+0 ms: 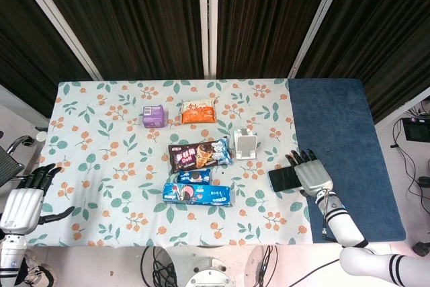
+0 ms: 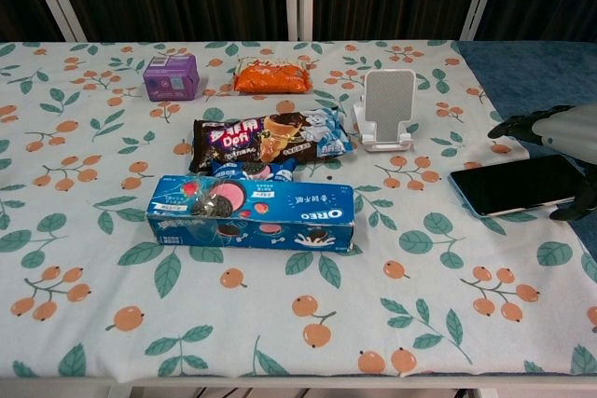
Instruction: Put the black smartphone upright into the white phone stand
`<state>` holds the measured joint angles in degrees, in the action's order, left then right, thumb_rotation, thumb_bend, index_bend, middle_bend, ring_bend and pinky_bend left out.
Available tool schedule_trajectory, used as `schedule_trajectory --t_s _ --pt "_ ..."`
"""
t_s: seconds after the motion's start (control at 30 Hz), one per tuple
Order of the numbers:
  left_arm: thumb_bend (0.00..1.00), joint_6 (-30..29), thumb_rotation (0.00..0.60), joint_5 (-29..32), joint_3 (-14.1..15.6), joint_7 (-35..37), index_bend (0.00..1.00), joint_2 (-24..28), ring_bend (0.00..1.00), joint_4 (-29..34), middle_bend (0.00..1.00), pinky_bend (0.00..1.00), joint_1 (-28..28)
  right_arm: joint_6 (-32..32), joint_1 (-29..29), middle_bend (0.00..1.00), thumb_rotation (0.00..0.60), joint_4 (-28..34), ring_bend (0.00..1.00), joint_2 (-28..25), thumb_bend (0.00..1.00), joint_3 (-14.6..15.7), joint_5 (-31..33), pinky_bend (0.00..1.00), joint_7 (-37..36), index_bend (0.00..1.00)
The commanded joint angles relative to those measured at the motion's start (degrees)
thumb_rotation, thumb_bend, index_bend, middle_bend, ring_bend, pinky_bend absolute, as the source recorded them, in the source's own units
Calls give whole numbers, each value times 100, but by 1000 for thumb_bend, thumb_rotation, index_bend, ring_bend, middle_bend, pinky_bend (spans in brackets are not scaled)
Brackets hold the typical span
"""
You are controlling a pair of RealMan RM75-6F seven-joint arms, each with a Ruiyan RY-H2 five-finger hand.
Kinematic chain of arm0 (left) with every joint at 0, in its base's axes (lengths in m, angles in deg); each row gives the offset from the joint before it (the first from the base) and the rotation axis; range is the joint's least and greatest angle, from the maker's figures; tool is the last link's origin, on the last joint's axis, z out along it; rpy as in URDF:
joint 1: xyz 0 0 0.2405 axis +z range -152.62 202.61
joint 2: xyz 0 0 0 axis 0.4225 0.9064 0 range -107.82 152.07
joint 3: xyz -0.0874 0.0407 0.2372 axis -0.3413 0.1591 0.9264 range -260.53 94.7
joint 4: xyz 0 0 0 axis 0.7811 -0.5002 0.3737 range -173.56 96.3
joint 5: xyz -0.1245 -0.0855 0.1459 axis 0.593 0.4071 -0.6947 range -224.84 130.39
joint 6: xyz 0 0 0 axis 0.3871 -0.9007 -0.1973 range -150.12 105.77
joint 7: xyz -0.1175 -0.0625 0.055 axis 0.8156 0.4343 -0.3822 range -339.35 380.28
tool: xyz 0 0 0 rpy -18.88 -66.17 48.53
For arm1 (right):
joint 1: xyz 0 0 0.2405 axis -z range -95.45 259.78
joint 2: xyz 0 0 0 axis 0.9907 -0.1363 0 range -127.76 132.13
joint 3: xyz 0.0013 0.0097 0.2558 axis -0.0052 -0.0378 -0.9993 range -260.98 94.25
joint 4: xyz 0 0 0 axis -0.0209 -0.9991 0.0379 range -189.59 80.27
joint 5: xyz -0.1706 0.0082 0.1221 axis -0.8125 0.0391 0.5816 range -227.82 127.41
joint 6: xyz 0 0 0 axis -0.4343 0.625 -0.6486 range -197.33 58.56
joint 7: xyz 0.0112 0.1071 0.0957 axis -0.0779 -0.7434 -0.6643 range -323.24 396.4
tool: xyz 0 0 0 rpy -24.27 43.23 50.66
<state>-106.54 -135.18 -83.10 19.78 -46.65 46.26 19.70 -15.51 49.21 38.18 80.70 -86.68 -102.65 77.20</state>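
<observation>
At the right-centre of the head view, your right hand (image 1: 310, 173) hangs over the right end of the black smartphone (image 1: 283, 179), fingers spread apart and holding nothing. From the chest view that same hand (image 2: 558, 130) shows at the right edge of the frame, fingertips pointing left above the phone (image 2: 516, 185), with a dark thumb tip down near the phone's lower right corner; you can't tell from either view whether it touches the phone. The smartphone lies flat, screen up, across the seam where the floral tablecloth (image 1: 101, 132) meets the blue cloth (image 1: 336, 119).

Up and to the left of the phone stands the white phone stand (image 1: 246, 144), upright and with nothing in it, well apart from the phone. Just left of the stand lies the dark ice-cream cone packet (image 1: 199, 155), and below it the small Oreo pack (image 1: 193, 177) and the long blue Oreo box (image 1: 197, 195). Further up the frame sit the purple box (image 1: 153, 116) and the orange snack bag (image 1: 198, 111).

Down in the lower left corner of the head view, your left hand (image 1: 24, 199) sits off the table edge, fingers apart and gripping nothing.
</observation>
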Motion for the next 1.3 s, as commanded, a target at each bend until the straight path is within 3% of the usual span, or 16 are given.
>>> schedule_trajectory --t_s 0.03,0.43,1.13,1.3 --pt "96 13 410 6 1 -5 136 1 113 2 113 237 -4 -15 -37 0 600 -4 0 3 135 16 22 0 -28 87" --pt "95 -1 410 3 -16 3 136 -45 113 -59 112 237 -12 -9 -166 0 600 -111 0 48 175 151 147 0 -100 134" --pt "95 65 410 53 8 -48 136 -37 113 -33 113 237 -6 125 -104 0 600 -339 0 136 191 271 -299 0 -694 511" --pt "95 71 412 63 10 -38 136 -29 113 -29 113 237 0 136 -67 147 600 -388 0 134 209 278 -549 0 -949 559"
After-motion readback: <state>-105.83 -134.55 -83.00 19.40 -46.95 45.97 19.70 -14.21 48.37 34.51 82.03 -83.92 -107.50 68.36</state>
